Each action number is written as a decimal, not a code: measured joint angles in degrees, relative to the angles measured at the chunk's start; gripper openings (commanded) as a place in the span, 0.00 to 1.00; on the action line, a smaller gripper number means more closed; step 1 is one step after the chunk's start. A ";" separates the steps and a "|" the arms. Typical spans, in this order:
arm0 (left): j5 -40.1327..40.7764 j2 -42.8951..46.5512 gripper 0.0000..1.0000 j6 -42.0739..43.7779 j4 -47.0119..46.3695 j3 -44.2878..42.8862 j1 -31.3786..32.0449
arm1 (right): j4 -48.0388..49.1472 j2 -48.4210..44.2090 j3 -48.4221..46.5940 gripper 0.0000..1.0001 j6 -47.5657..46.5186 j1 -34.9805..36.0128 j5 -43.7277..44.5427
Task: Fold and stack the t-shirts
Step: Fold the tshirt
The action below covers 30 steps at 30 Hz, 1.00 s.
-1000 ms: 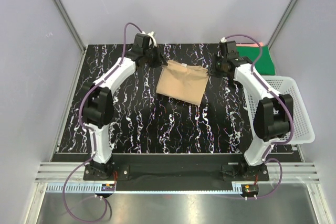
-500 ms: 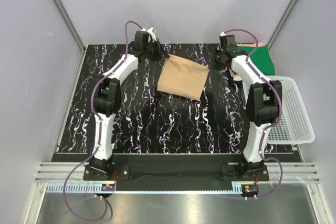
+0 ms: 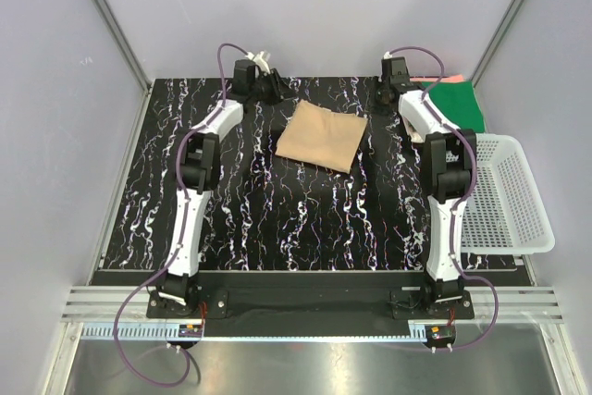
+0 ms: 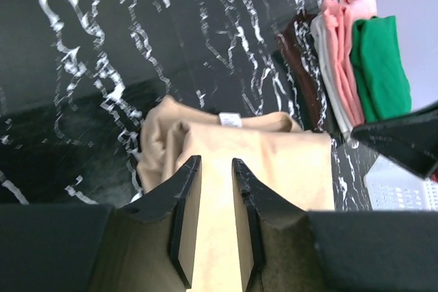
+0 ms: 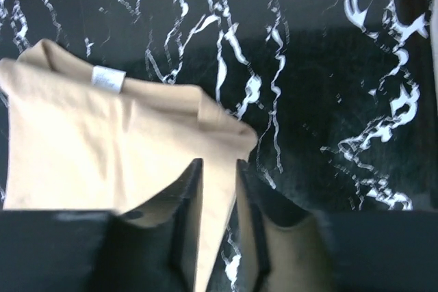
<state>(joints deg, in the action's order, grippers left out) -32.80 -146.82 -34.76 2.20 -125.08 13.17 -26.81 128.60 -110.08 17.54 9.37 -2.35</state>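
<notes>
Folded tan t-shirt on the table, a gripper at each far corner

The black marbled table [image 3: 240, 219] carries the tan t-shirt [image 3: 320, 137], folded to a rough square and lying flat. A white mesh basket [image 3: 518, 219] sits to the shirt's right and nearer the arm bases. A dark green t-shirt [image 3: 458, 104] lies to its far right, with a coral-pink t-shirt [image 4: 340, 52] just beside the green one, both apart from the tan cloth. The left gripper [image 4: 215, 165] is at the tan shirt's far-left corner and the right gripper [image 5: 219, 165] at its far-right corner. Each has its fingers a narrow gap apart, with tan cloth showing in the gap. A small white label [image 5: 108, 77] lies on the shirt's far edge.
</notes>
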 measured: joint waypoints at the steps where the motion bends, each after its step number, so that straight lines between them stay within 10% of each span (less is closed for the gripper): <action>1: -0.33 0.00 0.31 0.04 -0.04 0.50 -0.31 | 0.00 0.48 -0.42 0.40 -0.15 -0.20 -0.02; 16: -1.36 23.34 0.34 5.11 -0.72 28.28 0.20 | -3.04 -16.17 20.61 0.56 4.63 -0.17 -15.02; 30: 6.34 25.70 0.37 12.13 12.13 41.42 2.91 | -2.67 -17.05 31.89 0.57 3.39 3.30 -20.31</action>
<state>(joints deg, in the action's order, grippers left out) -26.46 -121.12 -22.63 14.33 -83.66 16.08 -29.47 111.55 -78.19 20.93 12.67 -22.65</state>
